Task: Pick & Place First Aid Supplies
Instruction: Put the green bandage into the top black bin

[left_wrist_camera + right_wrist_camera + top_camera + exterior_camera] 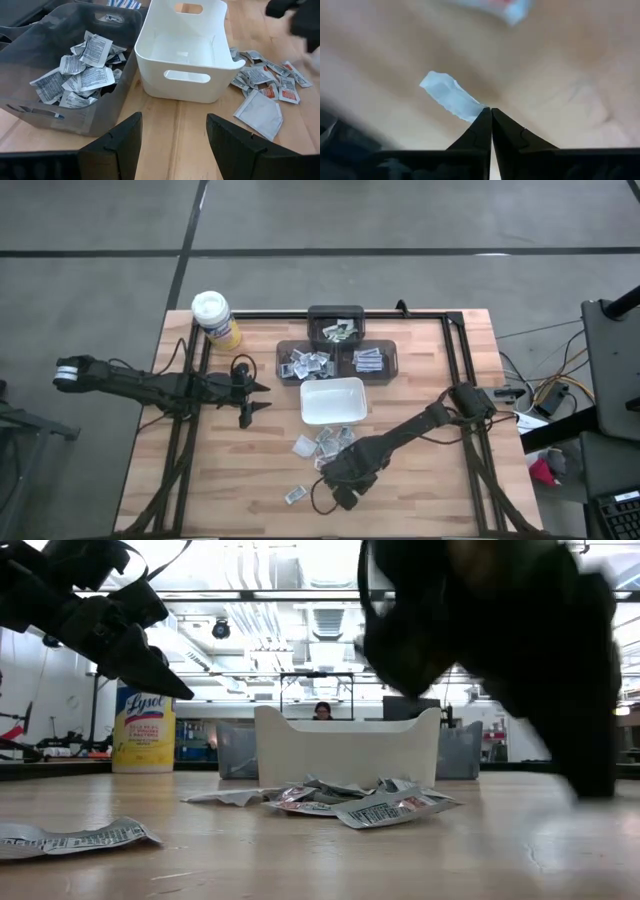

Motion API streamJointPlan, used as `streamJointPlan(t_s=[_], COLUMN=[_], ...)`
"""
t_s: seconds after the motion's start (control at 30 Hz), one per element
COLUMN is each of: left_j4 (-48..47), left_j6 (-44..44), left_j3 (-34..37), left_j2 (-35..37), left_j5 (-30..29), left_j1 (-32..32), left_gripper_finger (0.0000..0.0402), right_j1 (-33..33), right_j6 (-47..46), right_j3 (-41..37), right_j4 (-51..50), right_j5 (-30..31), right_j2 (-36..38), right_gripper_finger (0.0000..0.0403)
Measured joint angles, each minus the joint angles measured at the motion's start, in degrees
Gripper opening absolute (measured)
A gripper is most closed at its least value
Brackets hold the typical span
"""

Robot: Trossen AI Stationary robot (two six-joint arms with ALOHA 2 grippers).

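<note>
The first aid supplies are small flat packets. A heap of them (322, 445) lies on the wooden table just near of the white dish (333, 401), and one loose packet (297, 494) lies nearer the front edge. My right gripper (345, 480) stands at the near side of the heap, pointing steeply down, shut on a pale bluish-white packet (451, 96). My left gripper (255, 398) waits open at the table's left, left of the dish, with nothing between its fingers (120, 145). My right gripper pinches one end of the pale packet (471, 112) between its two fingertips, coming from above at a steep slant. The rest of the packet sticks out sideways past the tips. Whether its free end is on the table, I cannot tell.
Dark grey bins (337, 360) holding more packets stand behind the dish. A yellow canister with a white lid (215, 318) is at the far left corner. A black frame (460, 350) runs along the table's sides and back.
</note>
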State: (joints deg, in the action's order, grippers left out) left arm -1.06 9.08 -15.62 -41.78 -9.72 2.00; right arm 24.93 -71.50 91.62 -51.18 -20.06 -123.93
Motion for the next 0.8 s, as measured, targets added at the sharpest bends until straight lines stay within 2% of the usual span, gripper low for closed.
streamJointPlan(t_s=[0.1,0.4,0.5,0.8], left_j4=[0.0,0.1,0.2,0.2], left_j6=[0.0,-0.1,-0.4,-0.5], left_j3=[0.0,0.0,0.0,0.0], left_j2=[0.0,0.0,0.0,-0.2], left_j5=[0.0,0.0,0.0,0.0], left_j1=[0.0,0.0,0.0,0.0], left_gripper_finger=[0.0216,0.0216,0.0216,0.0216], right_j1=[0.0,-1.2,-2.4,-7.1], right_j6=[5.6,17.7,19.8,25.2], right_j3=[0.5,0.9,0.9,0.9], right_j4=[0.6,8.2,11.3,17.1], right_j5=[-2.7,-1.8,3.4,26.5], right_j2=[2.4,9.2,10.6,15.9], right_gripper_finger=[0.0008,0.0008,0.0008,0.0008])
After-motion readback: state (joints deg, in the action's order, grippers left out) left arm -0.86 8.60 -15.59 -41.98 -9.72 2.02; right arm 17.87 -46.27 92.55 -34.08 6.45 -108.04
